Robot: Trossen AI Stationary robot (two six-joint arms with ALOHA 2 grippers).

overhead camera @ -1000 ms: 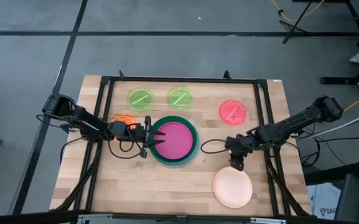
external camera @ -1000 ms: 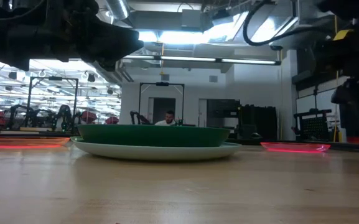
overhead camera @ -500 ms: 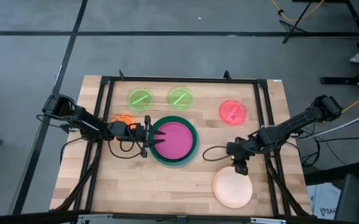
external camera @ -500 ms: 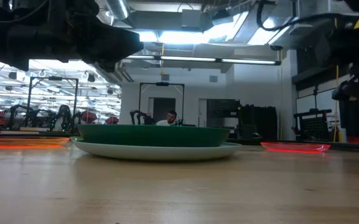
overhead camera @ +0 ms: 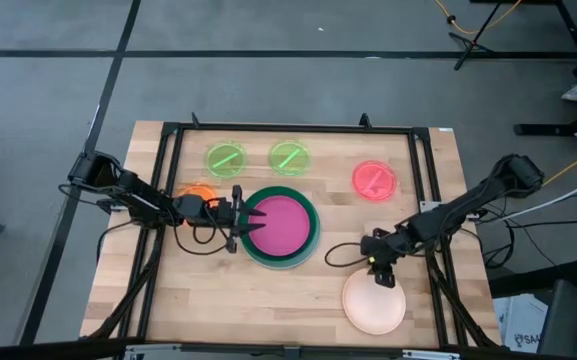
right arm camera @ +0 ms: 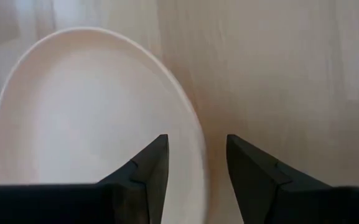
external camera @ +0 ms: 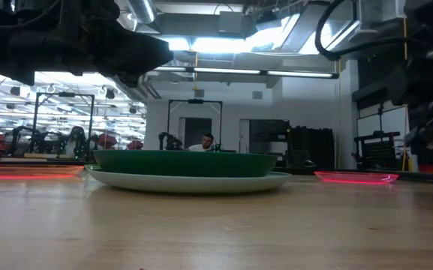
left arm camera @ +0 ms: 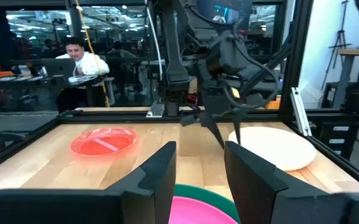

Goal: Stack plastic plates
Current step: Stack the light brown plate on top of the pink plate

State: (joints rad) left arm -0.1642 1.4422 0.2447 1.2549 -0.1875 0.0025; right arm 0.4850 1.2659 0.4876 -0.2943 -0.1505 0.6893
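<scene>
The right gripper (overhead camera: 384, 279) has moved down toward the round cream plastic plate (overhead camera: 374, 303) since a second ago, and now it hangs right over that plate's rim. Everything else on the wooden table (overhead camera: 268, 300) has stayed where it was.

In the right wrist view, the two dark fingers (right arm camera: 148, 171) are spread apart, and the edge of the cream plate (right arm camera: 92, 112) runs through the gap between them. They are not squeezing it.

The left gripper (overhead camera: 251, 222) sits at the left edge of the stack in the middle of the table. Its fingers (left arm camera: 160, 168) are apart too, and they hold nothing. The tips reach over the rim of the stack.

That stack has three plates. The big round light blue plastic plate (overhead camera: 293, 266) is at the bottom, and only a thin rim of it shows. The big round dark green plastic plate (overhead camera: 312, 212) sits on it. The round magenta plastic plate (overhead camera: 280, 223) lies on top.

The small round orange plastic plate (overhead camera: 198, 190) lies near the left side, partly under the left arm. Two small round neon green plastic plates (overhead camera: 226, 158) (overhead camera: 289, 157) lie side by side at the far edge. The small round see-through pink plastic plate (overhead camera: 374, 179) lies alone at the far right.

A person (left arm camera: 79, 59) sits at a desk in the room behind the table.
</scene>
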